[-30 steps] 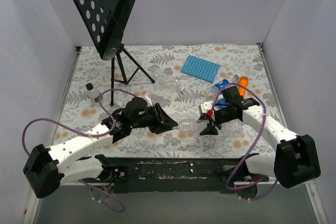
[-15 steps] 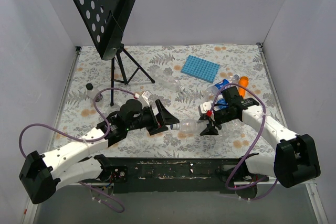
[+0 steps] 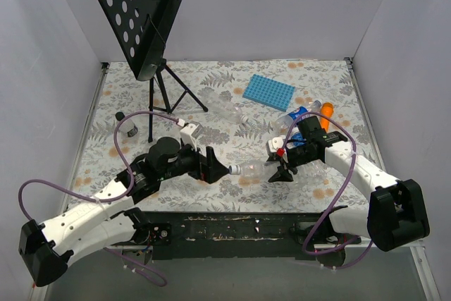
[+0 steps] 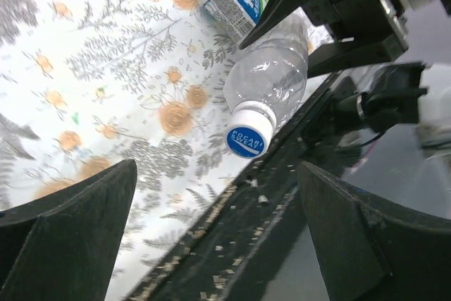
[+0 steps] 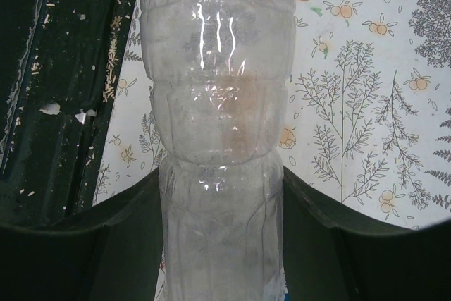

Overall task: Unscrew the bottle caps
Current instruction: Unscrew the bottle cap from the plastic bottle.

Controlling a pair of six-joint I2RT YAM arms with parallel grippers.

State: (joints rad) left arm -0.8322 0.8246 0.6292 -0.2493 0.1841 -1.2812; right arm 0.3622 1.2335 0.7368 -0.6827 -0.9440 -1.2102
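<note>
Between wide-spread fingers of left gripper [image 4: 218,167]: round white-and-blue bottle cap [image 4: 248,139], gap either side, untouched, on neck of clear crinkly plastic bottle [image 5: 218,125]. Right gripper [image 3: 282,165] clamps bottle body, horizontal, close to near edge of floral-cloth table [image 3: 211,89]. More labelled bottles [image 3: 299,114] just behind right gripper. Both arms low, grippers facing each other.

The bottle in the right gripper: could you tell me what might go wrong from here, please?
1. The cap sits on the neck while the left gripper stands open and apart from it; a misaligned closing could shove the bottle aside.
2. The right gripper holds thin clear plastic, which may squash or spin under twisting.
3. The cap hangs by the near edge of the table; once loose it might fall off.
</note>
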